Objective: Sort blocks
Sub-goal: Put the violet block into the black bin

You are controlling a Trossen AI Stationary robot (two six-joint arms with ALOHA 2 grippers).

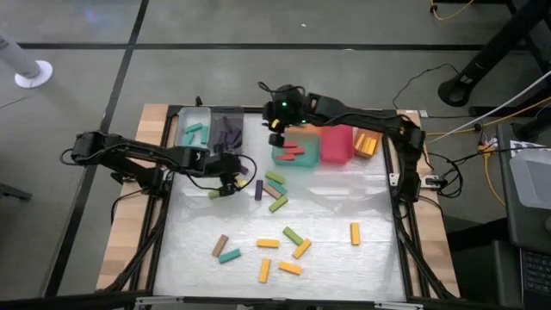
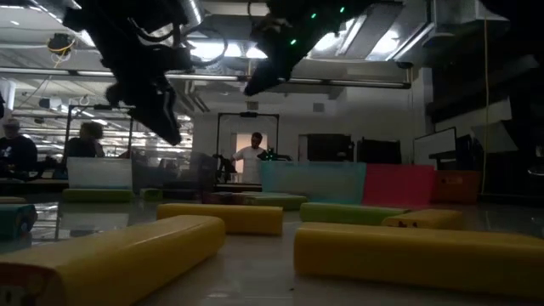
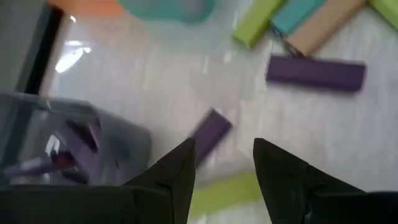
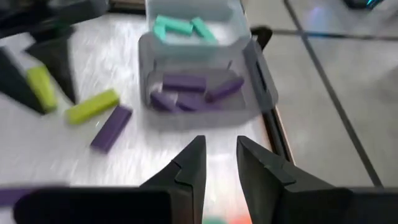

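1. Left arm: reaches in from the table's left; left gripper (image 1: 225,182) low, fingers (image 3: 177,171) parted, holding nothing.
2. Right arm: stretched leftward along the far edge; right gripper (image 1: 277,129) raised, fingers (image 4: 189,165) narrowly apart, holding nothing.

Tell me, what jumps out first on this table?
Coloured blocks lie scattered over the white table, yellow ones nearest the front. Bins line the back edge, a clear one holding purple bars. The left claw hangs open over a loose purple block; the right claw hovers above the bins.
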